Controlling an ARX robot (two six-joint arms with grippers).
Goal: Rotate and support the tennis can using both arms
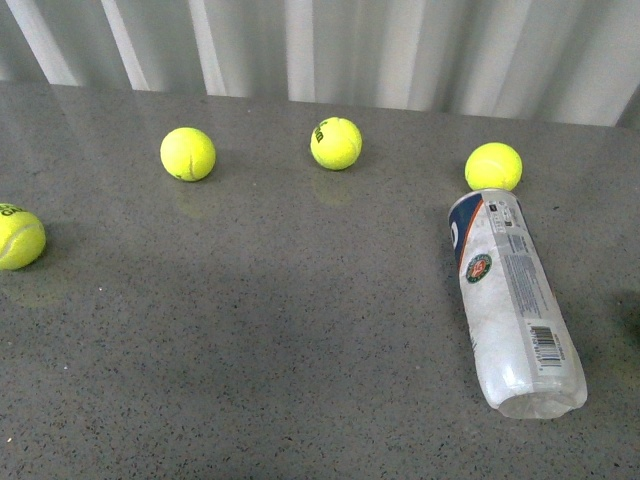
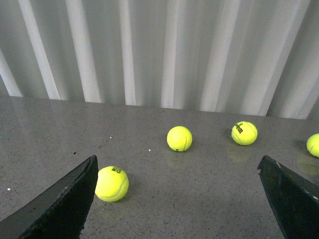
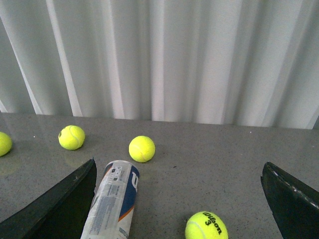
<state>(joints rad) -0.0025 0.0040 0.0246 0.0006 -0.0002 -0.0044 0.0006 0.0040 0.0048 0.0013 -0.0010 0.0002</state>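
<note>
One tennis can (image 1: 515, 300), five tennis balls (image 1: 336, 143)

The left claw (image 2: 177, 158) and right claw (image 3: 179, 162) each have matte black, wedge-shaped fingers (image 2: 60, 204) with scuffed, pale-flecked edges.

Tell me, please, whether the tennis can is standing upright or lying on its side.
Lying on its side: the tennis can rests lengthwise on the table, its far end near a tennis ball.
</note>
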